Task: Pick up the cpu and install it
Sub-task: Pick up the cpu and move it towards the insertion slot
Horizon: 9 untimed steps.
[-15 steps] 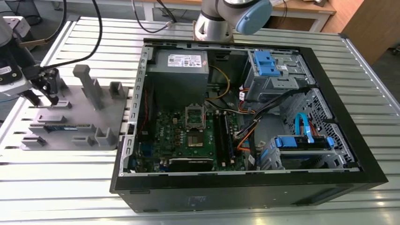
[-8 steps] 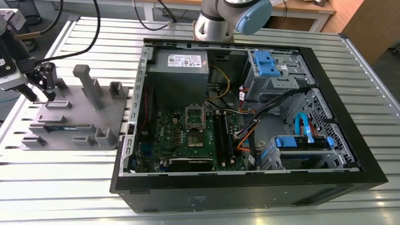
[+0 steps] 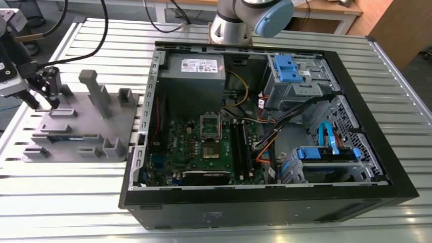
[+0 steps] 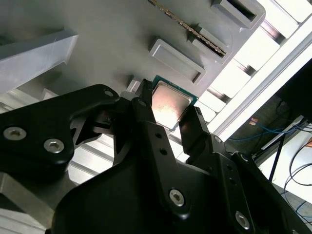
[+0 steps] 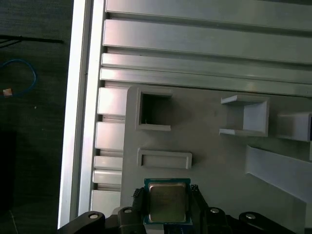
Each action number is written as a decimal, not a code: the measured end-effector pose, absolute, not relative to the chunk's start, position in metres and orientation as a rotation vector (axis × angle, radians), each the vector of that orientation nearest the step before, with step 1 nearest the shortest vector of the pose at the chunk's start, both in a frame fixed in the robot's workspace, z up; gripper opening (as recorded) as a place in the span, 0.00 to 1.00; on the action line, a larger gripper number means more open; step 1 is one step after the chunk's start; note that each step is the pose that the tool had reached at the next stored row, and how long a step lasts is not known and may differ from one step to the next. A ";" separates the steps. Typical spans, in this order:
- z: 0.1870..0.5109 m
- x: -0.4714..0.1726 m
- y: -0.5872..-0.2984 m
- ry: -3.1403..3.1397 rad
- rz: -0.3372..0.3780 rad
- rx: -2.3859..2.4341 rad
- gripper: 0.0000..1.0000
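The cpu is a small square chip with a silvery top and a green rim. It sits low over the grey holder tray, between the two black fingers of my gripper. Both wrist views show a finger against each of two opposite edges of the cpu, so the gripper is shut on it. In the exterior view the gripper stands at the far left end of the tray, well to the left of the open computer case. The motherboard's cpu socket lies in the left part of the case.
A long green memory stick lies in a slot of the tray. Tall grey tray posts rise to the exterior view's right of the gripper. Inside the case are a grey power-supply box, blue drive brackets and loose cables.
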<state>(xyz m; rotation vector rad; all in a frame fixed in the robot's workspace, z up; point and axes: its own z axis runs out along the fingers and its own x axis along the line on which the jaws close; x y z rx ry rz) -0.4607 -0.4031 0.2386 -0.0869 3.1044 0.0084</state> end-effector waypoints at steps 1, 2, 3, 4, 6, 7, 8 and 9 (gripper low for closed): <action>0.240 -0.461 -0.403 3.104 0.009 -0.087 0.47; 0.242 -0.461 -0.403 3.104 0.009 -0.087 0.47; 0.244 -0.461 -0.403 3.104 0.009 -0.087 0.47; 0.246 -0.461 -0.403 3.104 0.009 -0.087 0.47; 0.250 -0.461 -0.403 3.104 0.009 -0.087 0.47; 0.253 -0.461 -0.403 3.104 0.009 -0.087 0.47; 0.256 -0.461 -0.403 3.104 0.009 -0.087 0.47; 0.259 -0.461 -0.403 3.104 0.009 -0.087 0.47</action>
